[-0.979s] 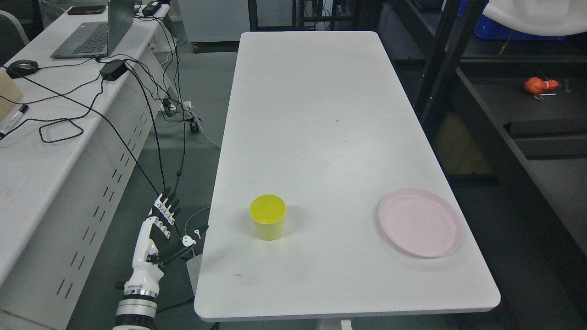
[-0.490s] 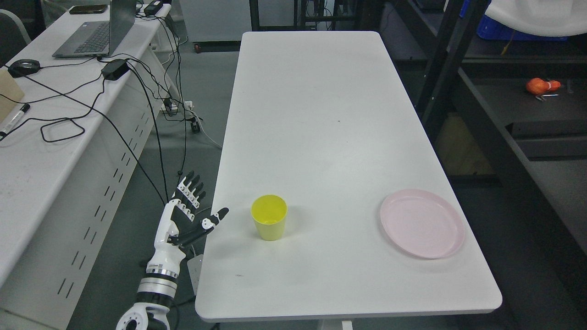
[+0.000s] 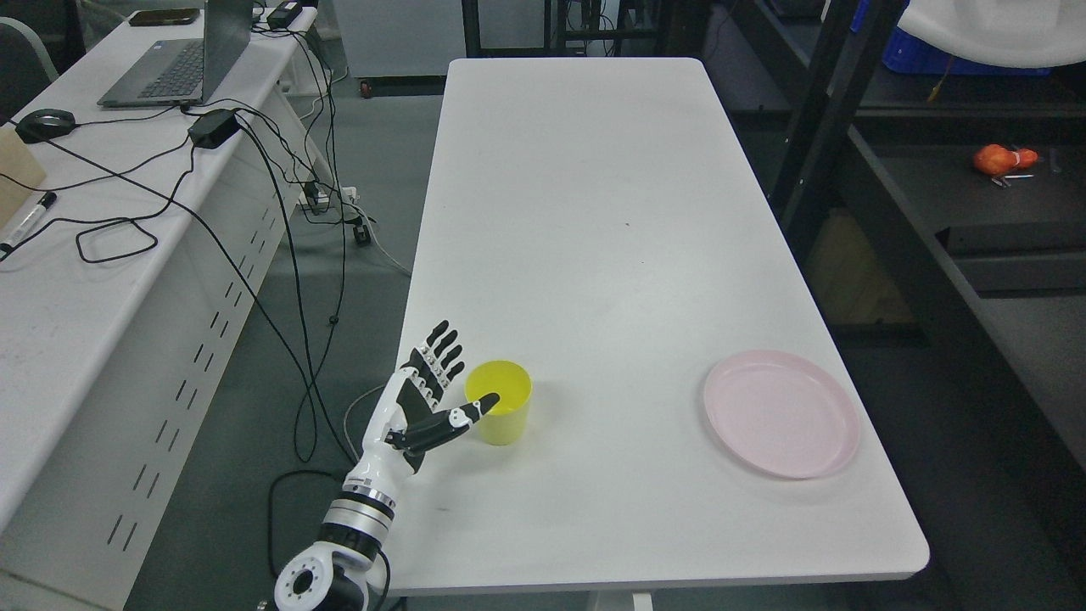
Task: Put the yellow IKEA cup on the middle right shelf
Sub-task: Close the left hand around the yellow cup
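1. The left hand (image 3: 424,399) is seen spread wide and holding nothing, with the four fingers (image 3: 441,352) extended just beside the far-left side of the yellow IKEA cup (image 3: 499,413) and the thumb (image 3: 462,416) stretched across its near-left wall; whether the wall is touched cannot be told.
2. The cup is found upright, mouth up and empty as far as can be seen, on the white worktop (image 3: 594,212), close to its left edge.
3. The cup is judged to be light, stiff plastic with a smooth, somewhat slippery wall tapering downward; a grip around the mid-wall, thumb opposed to fingers, is judged best, since a light cup is easily tipped or pushed away.
4. A pink plate (image 3: 780,413) lies well to the right of the cup.
5. The dark shelf unit (image 3: 933,255) stands right of the cup, beyond the worktop.
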`<state>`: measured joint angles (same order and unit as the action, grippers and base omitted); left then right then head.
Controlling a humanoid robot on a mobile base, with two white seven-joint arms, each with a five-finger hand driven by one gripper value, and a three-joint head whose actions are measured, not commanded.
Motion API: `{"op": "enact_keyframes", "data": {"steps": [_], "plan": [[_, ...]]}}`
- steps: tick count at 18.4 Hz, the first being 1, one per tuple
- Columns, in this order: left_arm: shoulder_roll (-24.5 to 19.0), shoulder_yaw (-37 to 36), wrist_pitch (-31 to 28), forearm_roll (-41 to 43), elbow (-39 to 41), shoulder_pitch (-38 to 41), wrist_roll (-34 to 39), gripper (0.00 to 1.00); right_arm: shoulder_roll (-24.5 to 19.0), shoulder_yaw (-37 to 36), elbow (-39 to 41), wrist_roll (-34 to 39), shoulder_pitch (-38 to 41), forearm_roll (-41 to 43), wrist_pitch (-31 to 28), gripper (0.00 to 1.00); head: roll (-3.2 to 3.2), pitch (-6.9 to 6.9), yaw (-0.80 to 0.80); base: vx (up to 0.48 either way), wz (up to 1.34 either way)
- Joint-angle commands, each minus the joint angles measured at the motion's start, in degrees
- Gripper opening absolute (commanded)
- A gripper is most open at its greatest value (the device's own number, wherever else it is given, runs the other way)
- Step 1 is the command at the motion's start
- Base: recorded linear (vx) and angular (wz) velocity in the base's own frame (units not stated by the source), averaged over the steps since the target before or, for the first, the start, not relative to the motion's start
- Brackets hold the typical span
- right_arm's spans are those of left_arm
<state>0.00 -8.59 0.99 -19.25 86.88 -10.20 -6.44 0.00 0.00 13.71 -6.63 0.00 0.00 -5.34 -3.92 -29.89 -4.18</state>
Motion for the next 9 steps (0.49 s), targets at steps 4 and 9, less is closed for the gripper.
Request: {"op": "enact_keyframes", "data": {"steps": [4, 9], "plan": [[-1.00, -10.56, -1.86, -0.27, -2.94, -1.67, -2.70, 0.99, 1.00, 0.97, 0.00, -0.05, 0.79, 1.41, -0.03, 0.99, 0.00, 0.00, 0.00, 0.000, 0.00], [-1.00, -9.26, -3.80, 0.09, -6.19, -2.10, -2.53, 0.99, 1.00, 0.97, 0.00, -0.05, 0.79, 1.41, -0.03, 0.99, 0.00, 0.00, 0.00, 0.000, 0.00]]}}
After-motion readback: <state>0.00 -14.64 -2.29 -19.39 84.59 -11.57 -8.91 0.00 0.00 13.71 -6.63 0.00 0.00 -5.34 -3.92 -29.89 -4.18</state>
